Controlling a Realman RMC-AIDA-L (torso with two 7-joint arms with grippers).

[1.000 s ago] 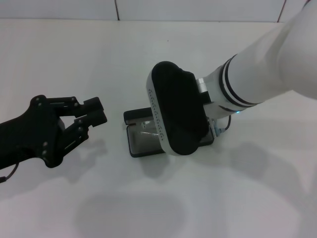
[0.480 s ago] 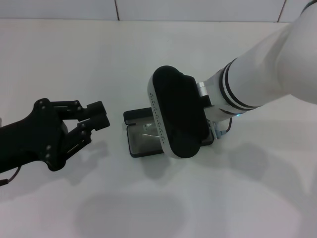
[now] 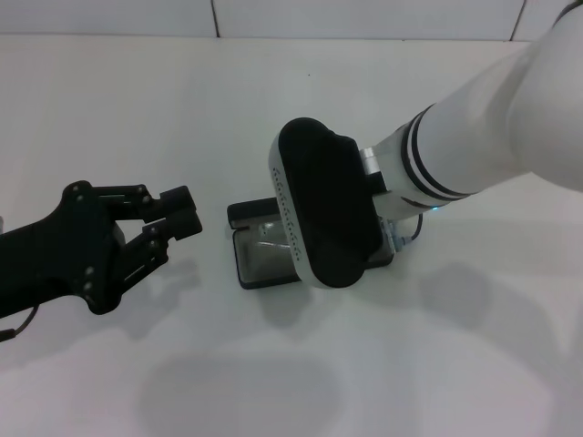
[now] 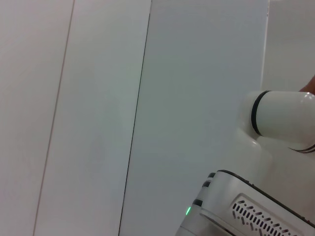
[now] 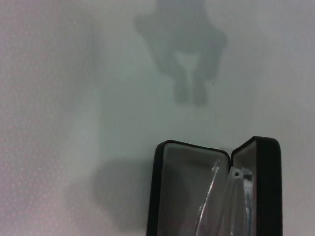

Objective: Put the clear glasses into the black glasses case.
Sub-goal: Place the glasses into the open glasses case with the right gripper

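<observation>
The black glasses case (image 3: 248, 271) lies open on the white table, its lid (image 3: 250, 212) toward the far side. My right arm's wrist housing (image 3: 323, 205) hangs over its right part. In the right wrist view the case (image 5: 158, 196) shows its grey lining, and the clear glasses (image 5: 212, 196) lie inside, thin arms across the tray and along the hinge. A glint of the glasses (image 3: 267, 238) shows in the head view. My right gripper's fingers are hidden under the housing. My left gripper (image 3: 180, 211) hovers left of the case, a short gap away, fingers together and holding nothing.
The white table (image 3: 137, 100) spreads around the case, with a tiled wall behind it. The left wrist view shows only the pale wall panels (image 4: 98, 98) and part of my right arm (image 4: 275, 118).
My left gripper has barely moved. My right arm has shifted only a little above the case.
</observation>
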